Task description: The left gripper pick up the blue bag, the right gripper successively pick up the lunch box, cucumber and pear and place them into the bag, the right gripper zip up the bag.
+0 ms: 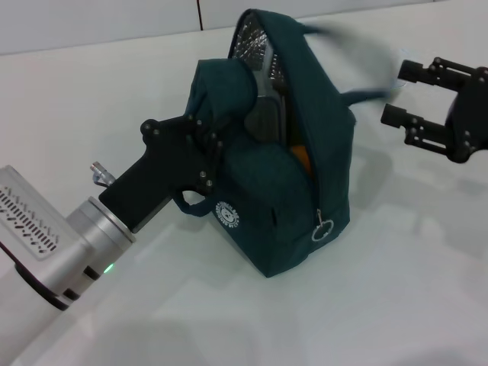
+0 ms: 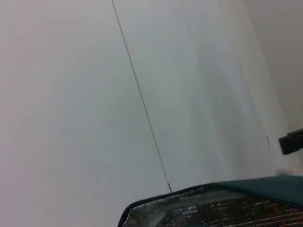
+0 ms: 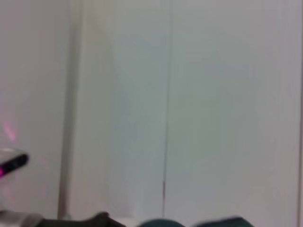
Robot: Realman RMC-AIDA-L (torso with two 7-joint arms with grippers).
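While white table (image 1: 396,305) bears blue bag (image 1: 305,191), pale wall (image 1: 99,19)

Teal blue bag (image 1: 305,191) upright, mouth unzipped, pear (image 1: 302,158) peeking inside

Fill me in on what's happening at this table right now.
The left gripper is clamped on one side of the blue bag, holding its mouth open on the white table. Something orange shows inside the opening, likely the pear, with a dark shape above it. The right gripper is open and empty, off to the bag's right beside a blurred handle. The zipper pull hangs low, so the bag is not yet zipped.
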